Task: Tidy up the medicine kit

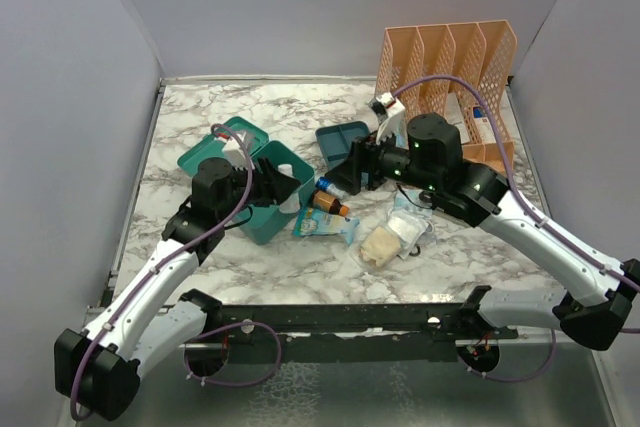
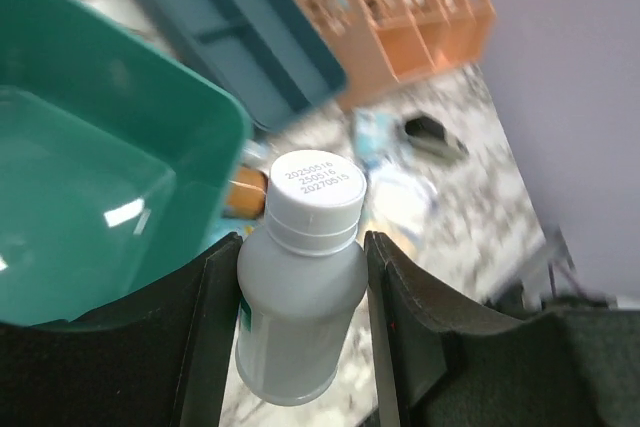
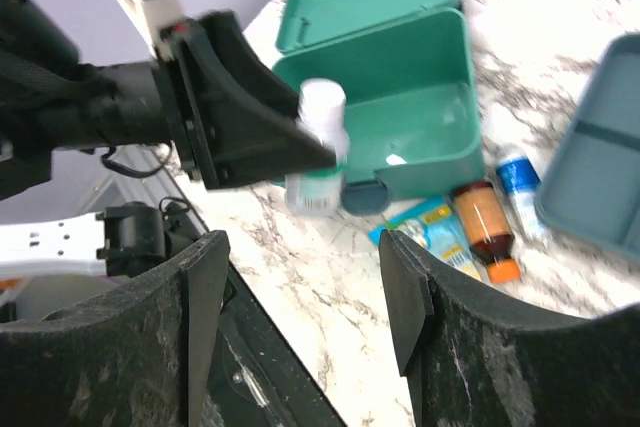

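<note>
The teal medicine kit (image 1: pixel 250 209) stands open on the marble table, its lid (image 1: pixel 222 143) tipped back and its well empty. It also shows in the left wrist view (image 2: pixel 90 197) and the right wrist view (image 3: pixel 400 97). Its darker divided insert tray (image 1: pixel 340 139) lies apart, to the right. My left gripper (image 1: pixel 283 185) is shut on a white capped bottle (image 2: pixel 305 277), held upright just outside the box's front corner; the bottle also shows in the right wrist view (image 3: pixel 320 152). My right gripper (image 1: pixel 358 165) is open and empty (image 3: pixel 305 247), above the table near the tray.
An amber bottle with an orange cap (image 1: pixel 331 205), a small blue-labelled bottle (image 3: pixel 518 177), a blue packet (image 1: pixel 325 226) and a clear bag of cotton (image 1: pixel 385 242) lie between the box and the right arm. A peach lattice organizer (image 1: pixel 445 57) stands at the back right.
</note>
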Controlling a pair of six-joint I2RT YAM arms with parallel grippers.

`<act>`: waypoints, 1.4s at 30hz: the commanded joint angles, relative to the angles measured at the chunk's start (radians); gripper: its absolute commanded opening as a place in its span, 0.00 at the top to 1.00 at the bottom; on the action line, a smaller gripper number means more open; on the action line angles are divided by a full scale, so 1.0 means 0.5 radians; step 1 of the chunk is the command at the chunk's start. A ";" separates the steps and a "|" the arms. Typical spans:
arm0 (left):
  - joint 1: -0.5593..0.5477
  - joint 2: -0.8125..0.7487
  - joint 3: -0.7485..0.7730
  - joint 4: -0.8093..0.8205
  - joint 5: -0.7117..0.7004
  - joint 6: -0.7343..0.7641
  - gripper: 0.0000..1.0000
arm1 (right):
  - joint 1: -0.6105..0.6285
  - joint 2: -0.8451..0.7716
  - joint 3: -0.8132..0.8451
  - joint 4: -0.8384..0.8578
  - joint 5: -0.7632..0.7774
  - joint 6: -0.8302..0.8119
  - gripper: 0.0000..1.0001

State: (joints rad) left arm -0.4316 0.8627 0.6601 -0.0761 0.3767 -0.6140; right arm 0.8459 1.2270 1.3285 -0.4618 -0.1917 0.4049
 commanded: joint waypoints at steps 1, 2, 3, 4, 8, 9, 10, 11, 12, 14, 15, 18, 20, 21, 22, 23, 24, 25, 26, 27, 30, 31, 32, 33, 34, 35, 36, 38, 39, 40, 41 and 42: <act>0.005 0.040 0.088 0.042 -0.831 -0.469 0.63 | 0.006 -0.152 -0.208 0.084 0.420 0.256 0.38; 0.005 0.057 0.081 0.067 -0.930 -0.550 0.63 | 0.007 -0.186 -0.257 0.108 0.460 0.282 0.38; 0.007 0.073 0.066 0.110 -1.021 -0.639 0.63 | 0.007 -0.220 -0.305 0.139 0.492 0.290 0.39; 0.005 0.092 0.045 0.147 -1.103 -0.722 0.63 | 0.005 -0.255 -0.360 0.179 0.511 0.290 0.39; 0.007 0.212 -0.030 0.271 -1.324 -1.100 0.63 | 0.005 -0.337 -0.537 0.321 0.554 0.284 0.39; 0.005 0.253 -0.035 0.280 -1.369 -1.181 0.64 | 0.006 -0.343 -0.570 0.350 0.557 0.283 0.40; -0.010 0.441 -0.024 0.307 -1.431 -1.359 0.69 | 0.005 -0.327 -0.630 0.392 0.565 0.285 0.41; -0.022 0.497 -0.011 0.309 -1.438 -1.393 0.70 | 0.005 -0.314 -0.643 0.407 0.558 0.272 0.41; -0.036 0.551 0.004 0.310 -1.444 -1.420 0.71 | 0.007 -0.301 -0.653 0.421 0.558 0.263 0.42; -0.081 0.641 0.036 0.311 -1.480 -1.448 0.72 | 0.005 -0.266 -0.675 0.439 0.560 0.257 0.42; -0.110 0.676 0.054 0.310 -1.511 -1.452 0.72 | 0.006 -0.249 -0.687 0.453 0.561 0.250 0.42; -0.191 0.751 0.096 0.278 -1.651 -1.468 0.71 | 0.005 -0.191 -0.703 0.470 0.548 0.253 0.42; -0.196 0.767 0.091 0.266 -1.705 -1.490 0.70 | 0.005 -0.153 -0.708 0.486 0.517 0.249 0.42; -0.195 0.771 0.086 0.268 -1.712 -1.494 0.70 | 0.006 -0.133 -0.706 0.478 0.510 0.254 0.42; -0.198 0.781 0.091 0.267 -1.713 -1.480 0.69 | 0.005 -0.114 -0.706 0.474 0.499 0.256 0.42; -0.202 0.799 0.100 0.260 -1.704 -1.472 0.68 | 0.005 -0.101 -0.706 0.474 0.495 0.255 0.43; -0.203 0.819 0.117 0.246 -1.689 -1.470 0.67 | 0.005 -0.092 -0.706 0.466 0.500 0.259 0.43; -0.202 0.841 0.133 0.234 -1.671 -1.467 0.67 | 0.006 -0.086 -0.708 0.460 0.518 0.266 0.43; -0.202 0.866 0.156 0.228 -1.646 -1.459 0.66 | 0.005 -0.083 -0.711 0.455 0.541 0.276 0.43; -0.202 0.888 0.177 0.213 -1.624 -1.456 0.65 | 0.005 -0.083 -0.717 0.454 0.570 0.285 0.43; -0.202 0.953 0.211 0.175 -1.570 -1.470 0.63 | 0.005 -0.088 -0.726 0.432 0.659 0.331 0.43; -0.202 0.974 0.219 0.166 -1.563 -1.479 0.63 | 0.005 -0.090 -0.730 0.426 0.687 0.350 0.43; -0.201 0.993 0.225 0.163 -1.554 -1.491 0.62 | 0.006 -0.094 -0.733 0.424 0.714 0.366 0.43; -0.203 1.012 0.227 0.164 -1.543 -1.505 0.61 | 0.005 -0.097 -0.738 0.419 0.739 0.386 0.44; -0.203 1.035 0.229 0.166 -1.538 -1.523 0.60 | 0.007 -0.100 -0.741 0.415 0.761 0.406 0.44; -0.204 1.057 0.229 0.173 -1.532 -1.533 0.59 | 0.005 -0.098 -0.745 0.410 0.784 0.426 0.44; -0.203 1.085 0.232 0.188 -1.519 -1.536 0.59 | 0.007 -0.097 -0.746 0.406 0.801 0.452 0.44; -0.202 1.146 0.241 0.204 -1.500 -1.539 0.58 | 0.005 -0.085 -0.746 0.398 0.822 0.494 0.44; -0.202 1.173 0.246 0.219 -1.486 -1.532 0.58 | 0.006 -0.077 -0.741 0.396 0.825 0.516 0.44; -0.203 1.203 0.247 0.242 -1.472 -1.521 0.57 | 0.005 -0.068 -0.734 0.388 0.826 0.541 0.44; -0.204 1.224 0.252 0.250 -1.461 -1.512 0.57 | 0.006 -0.057 -0.729 0.384 0.825 0.561 0.45; -0.202 1.242 0.260 0.256 -1.454 -1.494 0.56 | 0.005 -0.044 -0.724 0.378 0.820 0.575 0.45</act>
State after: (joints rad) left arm -0.5278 1.4521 0.7464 0.0147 -0.3866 -1.3518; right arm 0.8455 1.1870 0.9619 -0.2699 0.1696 0.6308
